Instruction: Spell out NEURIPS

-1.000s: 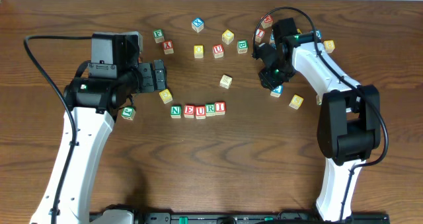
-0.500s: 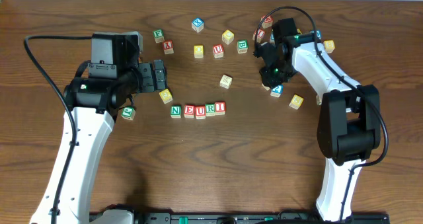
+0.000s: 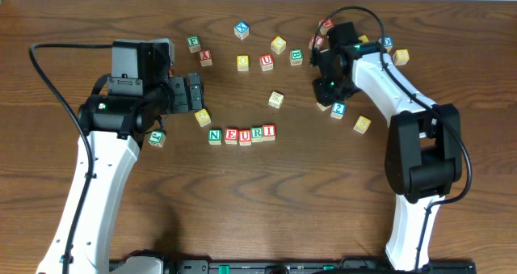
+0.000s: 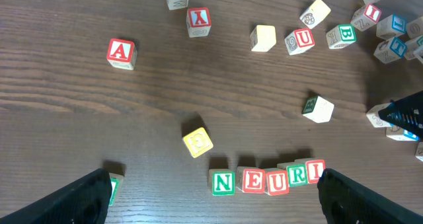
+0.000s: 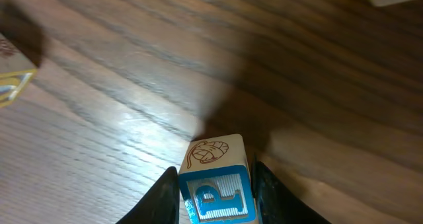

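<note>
The row of letter blocks N E U R I (image 3: 242,134) lies on the wooden table, also in the left wrist view (image 4: 268,179). My right gripper (image 5: 217,196) is shut on a blue P block (image 5: 215,184) and holds it just above the wood. In the overhead view that gripper (image 3: 325,96) is right of the row, among the loose blocks. My left gripper (image 4: 215,197) is open and empty, its fingers either side of the row's near side; overhead it (image 3: 194,96) is up and left of the row.
Several loose letter blocks (image 3: 362,124) lie along the back (image 3: 266,61) and around the right arm. A yellow block (image 4: 197,142) and a green-lettered block (image 4: 114,184) lie near the left fingers. A pale block (image 3: 276,99) sits above the row.
The right gripper has shifted slightly up and left in the overhead view. The left arm and the NEURI row have not moved.
</note>
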